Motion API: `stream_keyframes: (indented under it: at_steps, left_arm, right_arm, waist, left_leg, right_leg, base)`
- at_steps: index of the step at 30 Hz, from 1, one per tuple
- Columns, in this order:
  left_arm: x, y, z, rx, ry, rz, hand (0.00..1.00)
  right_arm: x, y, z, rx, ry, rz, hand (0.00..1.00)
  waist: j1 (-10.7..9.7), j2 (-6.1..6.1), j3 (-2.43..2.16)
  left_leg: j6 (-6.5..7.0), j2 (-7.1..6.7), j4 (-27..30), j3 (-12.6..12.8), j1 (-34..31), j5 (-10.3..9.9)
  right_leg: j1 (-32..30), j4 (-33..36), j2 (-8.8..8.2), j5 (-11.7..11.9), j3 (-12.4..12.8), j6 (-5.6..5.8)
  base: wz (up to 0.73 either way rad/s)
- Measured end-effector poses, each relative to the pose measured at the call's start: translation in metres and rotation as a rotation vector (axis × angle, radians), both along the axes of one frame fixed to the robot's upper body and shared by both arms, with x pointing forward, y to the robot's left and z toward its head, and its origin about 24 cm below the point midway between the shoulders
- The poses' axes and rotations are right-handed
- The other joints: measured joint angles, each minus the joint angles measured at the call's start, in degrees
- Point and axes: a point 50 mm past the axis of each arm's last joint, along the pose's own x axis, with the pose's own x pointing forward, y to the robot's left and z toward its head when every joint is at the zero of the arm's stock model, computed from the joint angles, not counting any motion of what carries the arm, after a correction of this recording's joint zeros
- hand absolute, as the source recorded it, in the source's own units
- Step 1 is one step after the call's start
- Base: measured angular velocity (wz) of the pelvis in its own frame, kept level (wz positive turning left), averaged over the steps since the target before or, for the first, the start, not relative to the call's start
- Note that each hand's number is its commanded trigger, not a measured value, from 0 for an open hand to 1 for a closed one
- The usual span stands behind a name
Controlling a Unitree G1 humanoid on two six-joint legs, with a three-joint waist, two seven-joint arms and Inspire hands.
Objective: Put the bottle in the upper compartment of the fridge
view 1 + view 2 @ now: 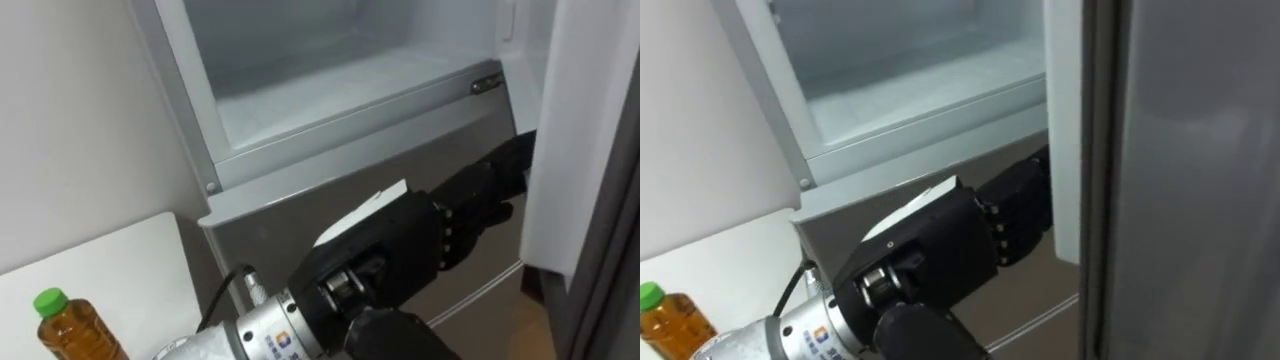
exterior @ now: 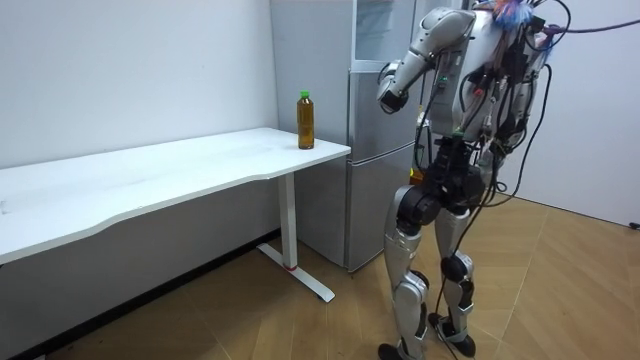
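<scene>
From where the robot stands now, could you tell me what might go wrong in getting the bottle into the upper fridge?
1. The bottle stands near the table's end, beside the fridge; the left robot hand, now at the open door's edge, could knock it over when swinging back.
2. Unheld, the door may drift shut before the bottle reaches the upper compartment.
</scene>
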Motion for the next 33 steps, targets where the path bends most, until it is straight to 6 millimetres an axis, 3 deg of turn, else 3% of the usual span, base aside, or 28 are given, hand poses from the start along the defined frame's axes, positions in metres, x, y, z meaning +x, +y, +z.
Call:
stream_keyframes:
  at_steps: [9,22,33]
  left_arm:
    - [0.004,-0.006,-0.001,-0.009,0.018,-0.01,0.0]
    - [0.004,-0.029,0.013,0.026,-0.028,-0.08,0.0]
    - [0.012,-0.046,0.01,0.039,0.007,-0.116,0.0]
  right_arm:
    - [0.0,-0.005,0.002,-0.002,-0.009,-0.032,0.0]
    - [-0.005,-0.019,0.005,-0.021,-0.012,-0.095,0.0]
    - [-0.018,-0.027,0.005,-0.077,0.048,-0.075,0.0]
  waist:
    - [-0.6,1.16,-0.01]
    - [-3.8,1.5,-0.18]
    - [-6.1,1.54,-0.07]
  left_leg:
    - [-0.53,1.13,-0.6,2.4,0.8,-0.4]
    - [-0.76,1.92,-0.4,8.5,1.8,-0.7]
    - [-1.35,3.1,-0.5,12.3,3.0,-1.1]
  right_leg:
    - [-0.6,-0.1,1.12,0.4,2.0,-0.44]
    - [-1.8,-0.2,1.61,0.7,6.0,-0.6]
    - [-2.9,0.0,2.83,1.0,8.5,-1.14]
  base:
    - [-0.1]
    - [-0.18]
    - [-0.23]
